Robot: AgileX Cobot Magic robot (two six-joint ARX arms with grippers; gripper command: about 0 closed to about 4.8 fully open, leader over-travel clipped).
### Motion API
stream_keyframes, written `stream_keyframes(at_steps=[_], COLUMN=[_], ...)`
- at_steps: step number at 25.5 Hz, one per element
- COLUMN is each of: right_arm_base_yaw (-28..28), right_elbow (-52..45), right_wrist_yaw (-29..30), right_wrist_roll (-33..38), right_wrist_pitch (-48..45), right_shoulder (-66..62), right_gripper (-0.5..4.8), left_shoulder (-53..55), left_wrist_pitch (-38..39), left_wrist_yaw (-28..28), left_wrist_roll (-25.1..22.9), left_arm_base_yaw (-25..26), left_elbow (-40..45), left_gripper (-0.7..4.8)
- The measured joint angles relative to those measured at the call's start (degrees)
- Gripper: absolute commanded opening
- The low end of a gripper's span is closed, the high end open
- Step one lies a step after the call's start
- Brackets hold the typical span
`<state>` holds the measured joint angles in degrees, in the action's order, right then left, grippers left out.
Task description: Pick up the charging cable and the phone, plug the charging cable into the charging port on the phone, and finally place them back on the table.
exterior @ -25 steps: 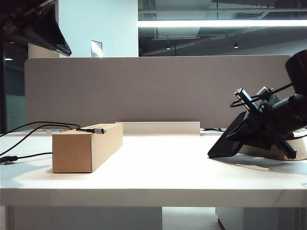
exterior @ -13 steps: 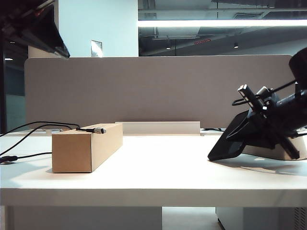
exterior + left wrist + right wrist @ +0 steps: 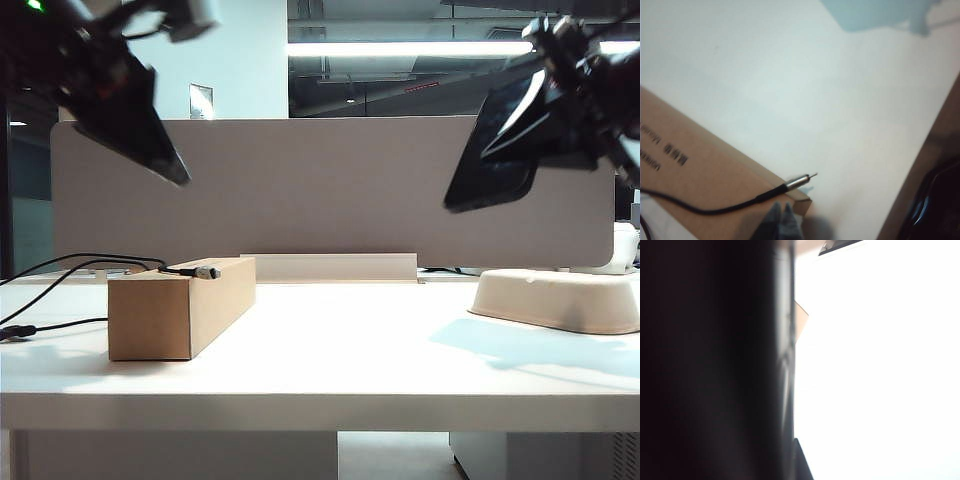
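Observation:
The charging cable (image 3: 90,262) trails over the table (image 3: 330,370) at the left, and its silver plug (image 3: 206,271) rests on top of a cardboard box (image 3: 180,305). In the left wrist view the plug (image 3: 801,179) sticks out over the box corner, just beyond my left gripper (image 3: 782,218). That left gripper (image 3: 177,174) is shut and empty, hanging above the box and pointing down. High at the right, my right gripper (image 3: 560,100) is shut on the phone (image 3: 495,150), which tilts in the air. The phone (image 3: 715,360) fills half the right wrist view. The charging port is hidden.
An off-white shallow tray (image 3: 560,298) sits on the table at the right, below the lifted phone. A grey fabric partition (image 3: 330,190) runs along the back of the table, with a low white strip (image 3: 330,267) at its foot.
The right gripper has lifted the phone from the tray to high in the air. The left gripper has swung down and toward the box.

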<state>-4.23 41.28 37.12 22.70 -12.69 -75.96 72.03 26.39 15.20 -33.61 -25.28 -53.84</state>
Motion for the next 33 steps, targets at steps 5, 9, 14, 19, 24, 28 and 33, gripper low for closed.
stream_keyframes(at_steps=[5,9,14,19,24,28,33], right_arm_base_yaw=[0.04,0.02,0.0,-0.02,-0.07,-0.11,-0.24], right_elbow=[-0.02,-0.02,-0.02,-0.02,-0.02,-0.02,-0.02], right_wrist_yaw=[0.0,0.0,0.02,0.0,0.0,0.02,0.02], right_wrist_roll=[-3.21,-4.37,-4.76,-4.79,-4.79,-4.79,-4.79], right_wrist_pitch=[7.76,10.6,12.28,13.53,13.7,13.73,13.68], right_shoulder=[5.22,7.41,8.33,8.55,8.55,8.55,8.55], right_gripper=[-0.02,-0.02,-0.02,-0.02,-0.02,-0.02,-0.02], left_shoulder=[3.61,4.15,4.22,4.22,4.37,7.72,11.72], left_wrist_pitch=[0.09,-0.07,-0.13,1.18,4.35,9.81,10.6], left_wrist_yaw=[-8.02,-8.81,-8.83,-9.11,-12.66,-11.65,-8.07], left_wrist_roll=[-10.58,-16.66,-21.4,-26.91,-32.68,-32.61,-32.81], left_arm_base_yaw=[-5.2,-5.49,-5.49,-5.49,-5.49,-5.64,-5.64], left_elbow=[0.0,0.0,0.0,-0.02,-0.28,-5.51,-12.07], left_gripper=[-0.05,-0.04,-0.03,-0.02,-0.05,-0.05,-0.01])
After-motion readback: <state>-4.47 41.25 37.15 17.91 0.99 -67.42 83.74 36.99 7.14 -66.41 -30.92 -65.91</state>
